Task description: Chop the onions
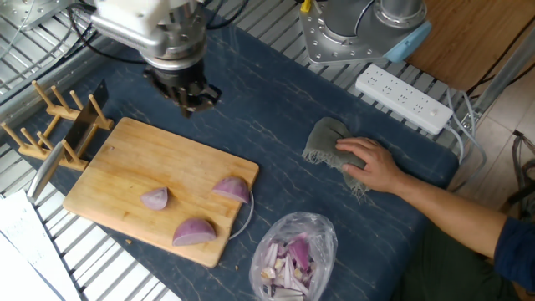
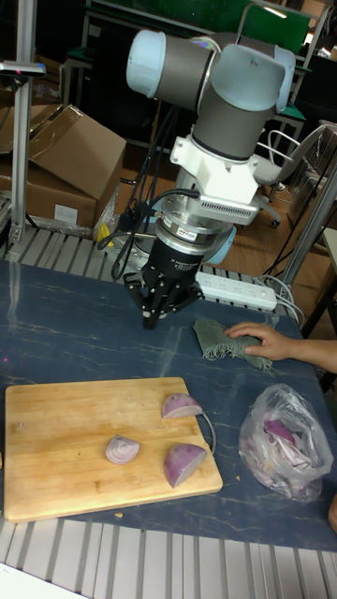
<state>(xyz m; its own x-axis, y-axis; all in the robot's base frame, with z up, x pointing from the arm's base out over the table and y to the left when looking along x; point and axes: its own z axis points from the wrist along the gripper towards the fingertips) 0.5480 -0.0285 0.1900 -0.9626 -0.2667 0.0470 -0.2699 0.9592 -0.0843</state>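
Gripper (image 1: 195, 102): above the blue mat beyond the cutting board (image 1: 109, 180), holding nothing; fingers closed. Onions (image 1: 231, 188): three wedges on the board's near right part, apart. Hand (image 1: 370, 161): resting on grey cloth (image 1: 322, 140). Scrap bag (image 1: 292, 255): beside the board

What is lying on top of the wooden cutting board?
Three onions lie on the cutting board. A thin wire loop pokes out beneath its edge; the rest is hidden.

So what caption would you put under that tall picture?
Robot arm's black two-finger gripper hovers above blue table behind a wooden cutting board holding three purple onion wedges.
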